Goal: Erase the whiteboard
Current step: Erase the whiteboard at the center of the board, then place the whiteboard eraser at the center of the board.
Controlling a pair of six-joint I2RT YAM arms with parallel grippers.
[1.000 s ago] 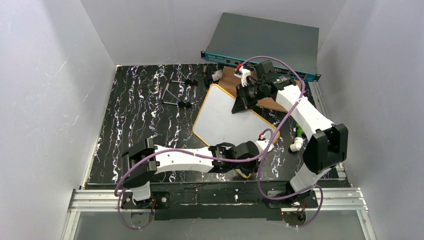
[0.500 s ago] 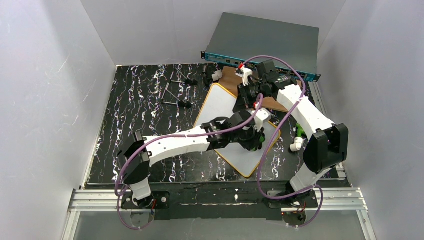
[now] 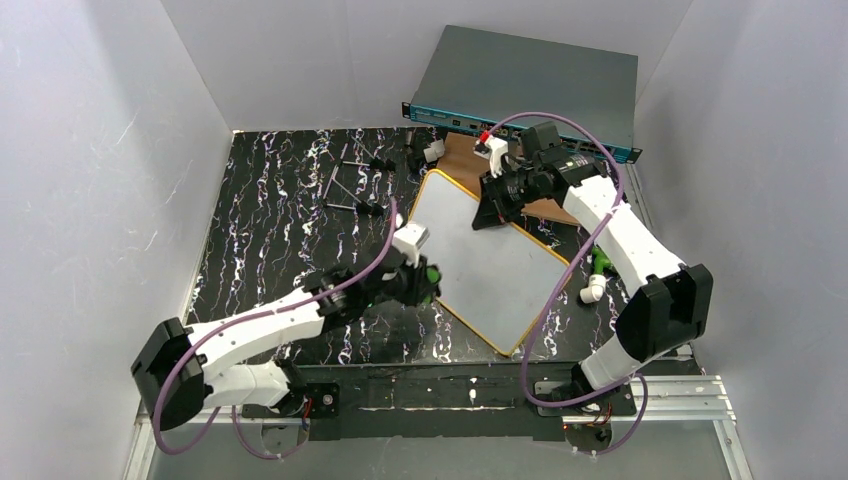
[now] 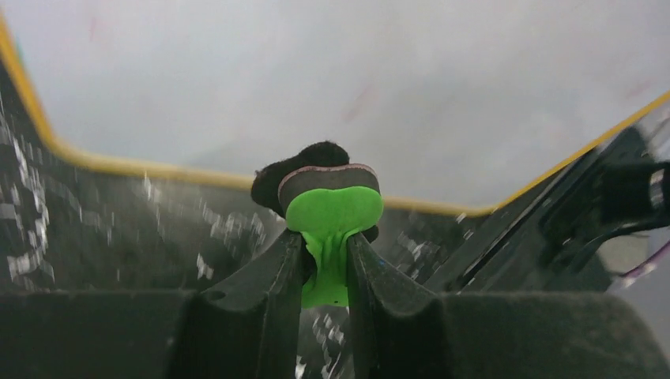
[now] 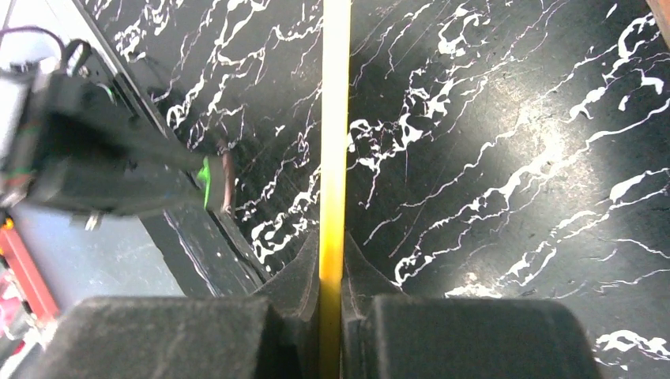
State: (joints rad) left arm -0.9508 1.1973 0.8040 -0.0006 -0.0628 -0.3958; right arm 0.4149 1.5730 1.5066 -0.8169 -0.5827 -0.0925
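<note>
Two arms, two pincers. One whiteboard, flat and white with rounded corners and a thin orange-yellow frame, is held askew above the middle-right of the black, white-veined marble counter. Its far edge overlaps one plain brown wooden board. One eraser, with a bright green moulded handle and a black felt pad. The left pincer is narrow, its fingers pinching the handle's thin stem. It sits at the whiteboard's left edge, pad just beside the frame; the pad touches neither board nor counter. The right pincer is nearly closed, clamped on the whiteboard's far edge. From the right wrist, the frame shows edge-on as one yellow strip running straight between the fingers. The board face reads blank grey-white from above. From the left wrist there are a few faint reddish traces, too blurred to read as writing. One grey rack unit with a teal front stands at the far edge, partly off the counter. One green-and-white object lies near the right edge, half hidden by the right arm, so its kind is unclear. Some thin metal rods with black ends lie far left of the board, too small to count surely. The wooden board is mostly covered by the right arm and the whiteboard.
</note>
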